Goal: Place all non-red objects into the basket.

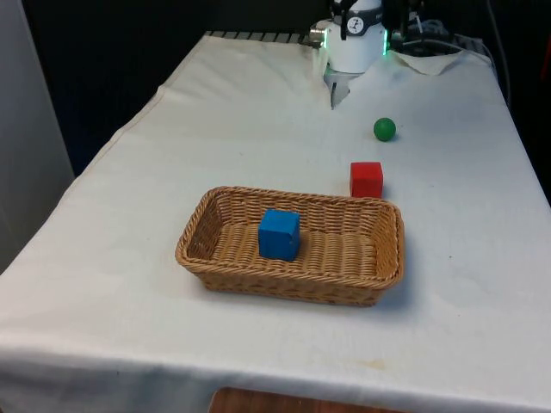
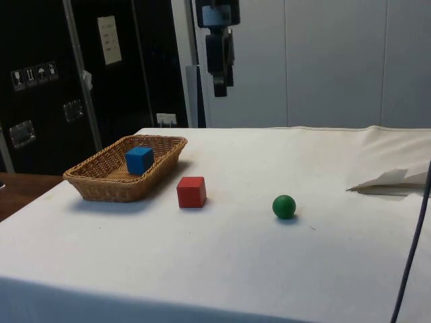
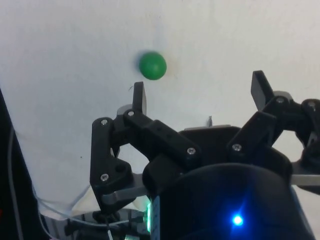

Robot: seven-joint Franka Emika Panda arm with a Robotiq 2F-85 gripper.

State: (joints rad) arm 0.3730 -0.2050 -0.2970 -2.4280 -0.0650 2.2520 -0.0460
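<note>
A blue cube point(image 1: 279, 234) point(image 2: 139, 160) lies inside the woven basket point(image 1: 389, 251) point(image 2: 101, 190). Just behind the basket's far rim, on the front view's right, a red cube point(image 1: 366, 179) point(image 2: 191, 192) stands on the cloth. Farther back towards the robot rests a green ball point(image 1: 384, 129) point(image 2: 283, 206) point(image 3: 152, 65). My gripper point(image 2: 219, 89) point(image 3: 200, 95) hangs high above the table, open and holding nothing. In the wrist view the ball lies on the cloth far below, just beyond one fingertip point(image 3: 139, 97).
A rumpled fold of white cloth point(image 1: 430, 60) point(image 2: 387, 182) lies beside the robot's base. The basket sits near the table's front edge. Open cloth stretches to the front view's left of the basket.
</note>
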